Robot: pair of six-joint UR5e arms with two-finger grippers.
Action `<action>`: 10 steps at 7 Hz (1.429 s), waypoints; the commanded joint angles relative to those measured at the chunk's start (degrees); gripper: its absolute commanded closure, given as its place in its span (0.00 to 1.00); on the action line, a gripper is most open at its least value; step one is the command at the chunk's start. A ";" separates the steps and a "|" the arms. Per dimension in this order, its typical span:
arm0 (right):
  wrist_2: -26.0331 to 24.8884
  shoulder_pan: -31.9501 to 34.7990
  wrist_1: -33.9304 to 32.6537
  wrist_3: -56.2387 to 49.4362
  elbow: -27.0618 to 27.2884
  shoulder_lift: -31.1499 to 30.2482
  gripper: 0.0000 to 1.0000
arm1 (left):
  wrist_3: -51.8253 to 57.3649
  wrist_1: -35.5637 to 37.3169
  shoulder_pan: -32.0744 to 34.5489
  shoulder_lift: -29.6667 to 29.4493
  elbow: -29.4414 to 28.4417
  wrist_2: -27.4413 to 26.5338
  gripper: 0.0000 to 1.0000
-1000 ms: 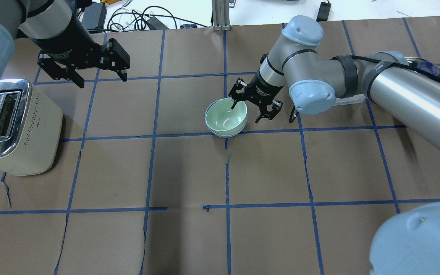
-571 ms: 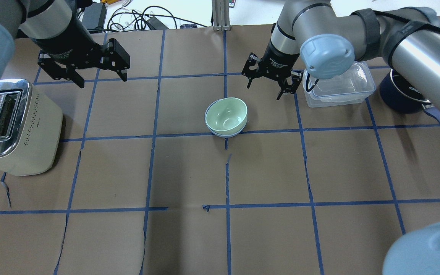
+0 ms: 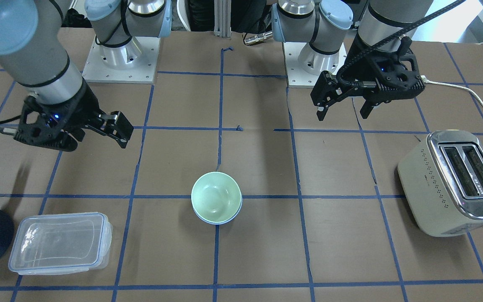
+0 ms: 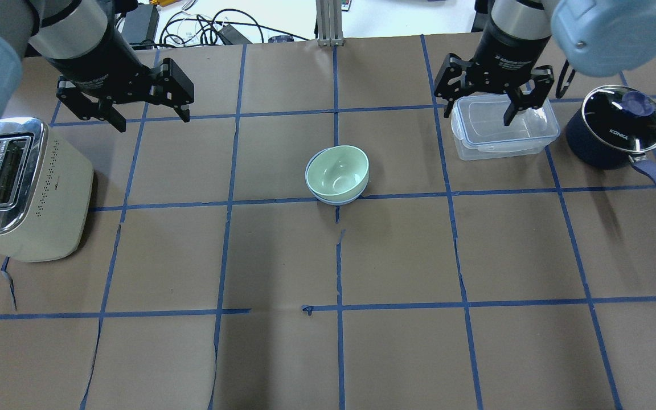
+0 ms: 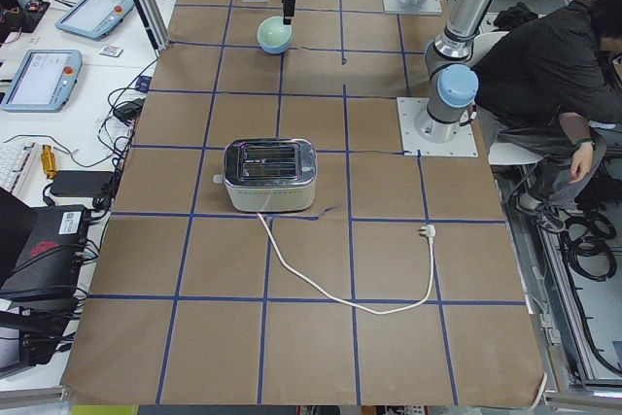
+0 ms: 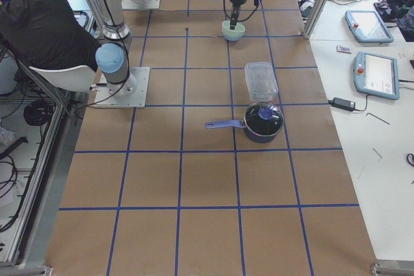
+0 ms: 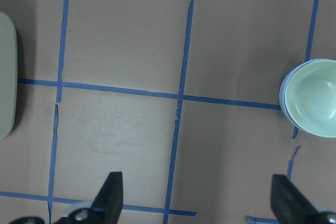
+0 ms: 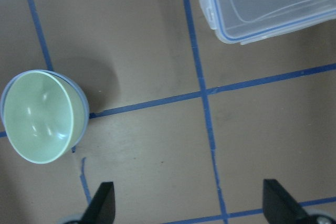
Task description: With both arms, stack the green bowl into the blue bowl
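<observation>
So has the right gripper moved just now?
Yes. In the overhead view the right gripper drew away from the green bowl, up and rightward, and now hangs over the clear container.

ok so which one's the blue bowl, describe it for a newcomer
On the brown table, look midway between the toaster and the clear box. Two nested bowls sit there; the blue bowl is the lower one, just a thin pale-blue edge showing beneath the green bowl.

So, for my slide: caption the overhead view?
Green bowl sits inside blue bowl; left arm and right arm hover apart, jaws open.
</observation>
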State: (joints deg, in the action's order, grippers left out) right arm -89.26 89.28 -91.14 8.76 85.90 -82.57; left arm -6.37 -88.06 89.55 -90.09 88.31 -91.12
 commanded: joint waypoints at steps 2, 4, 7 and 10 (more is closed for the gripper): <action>-1.27 -0.42 1.31 -1.81 0.58 -2.67 0.00 | 0.04 0.08 -0.16 0.00 -0.07 0.06 0.00; -1.01 -0.51 2.62 -1.82 2.68 -6.18 0.00 | -0.05 0.08 -0.07 0.00 -0.16 0.06 0.00; -0.83 -0.42 5.18 -1.73 2.52 -7.26 0.00 | -0.05 0.08 -0.07 0.00 -0.07 0.15 0.00; -0.83 -0.42 4.74 -1.73 2.25 -7.17 0.00 | 0.04 0.08 0.01 0.09 -0.16 0.07 0.00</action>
State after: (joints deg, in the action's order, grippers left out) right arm -90.13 88.85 -86.28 7.03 88.26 -89.77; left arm -6.40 -87.98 89.55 -90.06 88.13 -90.98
